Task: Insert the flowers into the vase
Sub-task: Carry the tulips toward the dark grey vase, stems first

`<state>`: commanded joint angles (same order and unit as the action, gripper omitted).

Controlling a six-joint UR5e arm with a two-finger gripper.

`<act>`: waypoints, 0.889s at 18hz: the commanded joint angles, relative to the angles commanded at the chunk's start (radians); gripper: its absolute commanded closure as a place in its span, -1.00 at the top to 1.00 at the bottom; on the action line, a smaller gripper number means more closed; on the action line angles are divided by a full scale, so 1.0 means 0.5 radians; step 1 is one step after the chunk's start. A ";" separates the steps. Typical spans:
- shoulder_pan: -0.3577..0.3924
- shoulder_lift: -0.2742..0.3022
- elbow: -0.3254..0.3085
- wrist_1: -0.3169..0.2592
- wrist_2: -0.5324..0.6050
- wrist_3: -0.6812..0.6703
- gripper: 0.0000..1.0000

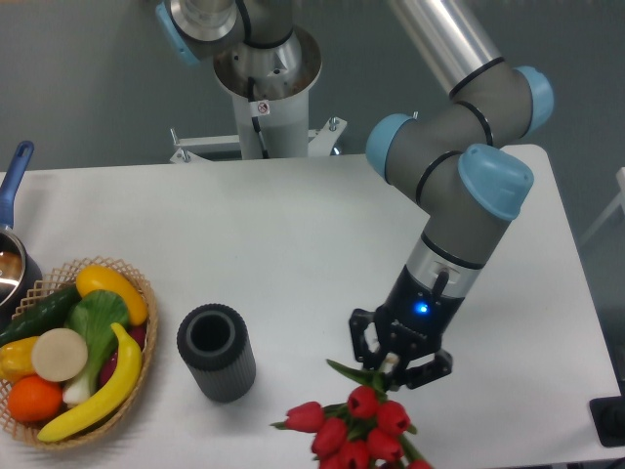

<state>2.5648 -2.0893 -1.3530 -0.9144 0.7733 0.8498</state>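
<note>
Hanging right of the vase (pixel 216 352), the tulips (pixel 356 427) are gripped at the stems by the hand (pixel 393 369); insertion is not yet done.

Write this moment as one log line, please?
stage: carrying flowers to vase | pincer: raised, holding flowers stems | vase: upright, empty, left of flowers

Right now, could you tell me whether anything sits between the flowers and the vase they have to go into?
Nothing visible does. The flowers hang from the gripper over the table's front edge, and only bare white table separates them from the vase to their left. The wicker basket stands beyond the vase.
</note>
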 joint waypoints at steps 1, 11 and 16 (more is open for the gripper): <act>-0.018 0.003 0.000 0.034 -0.055 -0.015 -1.00; -0.043 0.009 -0.034 0.341 -0.641 -0.111 -1.00; -0.049 0.027 -0.037 0.353 -0.792 -0.077 -1.00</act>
<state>2.5403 -2.0756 -1.3714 -0.7378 0.3776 0.8115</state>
